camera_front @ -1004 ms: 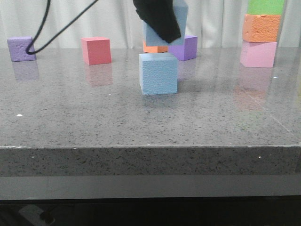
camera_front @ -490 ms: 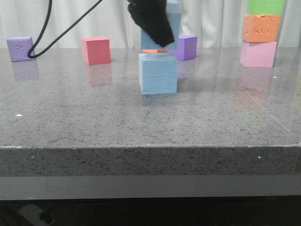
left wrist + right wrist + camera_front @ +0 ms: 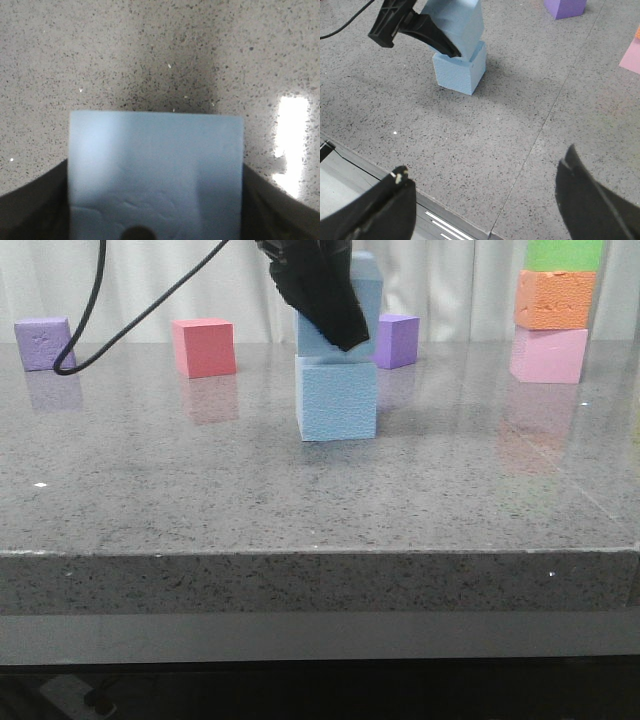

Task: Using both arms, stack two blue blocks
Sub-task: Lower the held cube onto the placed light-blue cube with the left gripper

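Jaws of the left gripper (image 3: 335, 315) are closed on the upper blue block (image 3: 368, 300), one finger on each side, as the left wrist view shows; jaws of the right gripper (image 3: 485, 200) are spread wide w/ nothing between them, hanging over the table's near edge.

No writing, brand or label is readable anywhere.

Largest to smallest:

Table (image 3: 150, 490): grey speckled stone, wide.

Lower blue block (image 3: 336, 400): on the table near centre. Upper block sits on top of it; right wrist view shows the two touching, the upper one slightly tilted and offset.

Stack at far right: pink cube (image 3: 548, 355) at the bottom, orange cube (image 3: 556, 300) on it, green cube (image 3: 566, 254) on top.

Red cube (image 3: 205, 347): far left of centre, alone.

Purple cubes: one at far left (image 3: 45, 343), one just behind-right of the blue pair (image 3: 397, 340).

Left wrist view gives only the held block's face (image 3: 155, 170), the fingers and table. Right wrist and front views show the left gripper's (image 3: 415, 27) fingers from the side.
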{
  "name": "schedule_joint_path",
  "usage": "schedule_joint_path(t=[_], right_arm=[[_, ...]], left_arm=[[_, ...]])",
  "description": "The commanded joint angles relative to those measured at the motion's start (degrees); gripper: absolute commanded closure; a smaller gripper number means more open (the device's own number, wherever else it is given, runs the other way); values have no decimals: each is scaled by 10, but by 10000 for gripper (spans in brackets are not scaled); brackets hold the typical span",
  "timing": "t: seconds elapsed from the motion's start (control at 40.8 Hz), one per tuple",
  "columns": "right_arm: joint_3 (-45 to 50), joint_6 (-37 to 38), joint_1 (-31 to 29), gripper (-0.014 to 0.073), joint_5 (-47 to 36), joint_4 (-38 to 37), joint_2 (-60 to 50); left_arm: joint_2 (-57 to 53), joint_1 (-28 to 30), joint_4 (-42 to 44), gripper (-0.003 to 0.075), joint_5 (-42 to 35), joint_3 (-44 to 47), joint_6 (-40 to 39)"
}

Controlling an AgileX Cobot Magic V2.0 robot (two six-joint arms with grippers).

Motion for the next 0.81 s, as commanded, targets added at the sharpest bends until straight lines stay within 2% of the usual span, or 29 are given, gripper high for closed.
schedule_joint_path(t=[0.0,0.269,0.784], right_arm=[[-14,-4,-3,9,-35,3,-2],[-14,-4,-3,9,-35,3,-2],[-14,-4,-3,9,-35,3,-2]], left_arm=[[-33,2,-15,370,-27,-13,-1],[-33,4,-16,367,-31,-9,3],[-33,4,-24,301,-37,-9,3]])
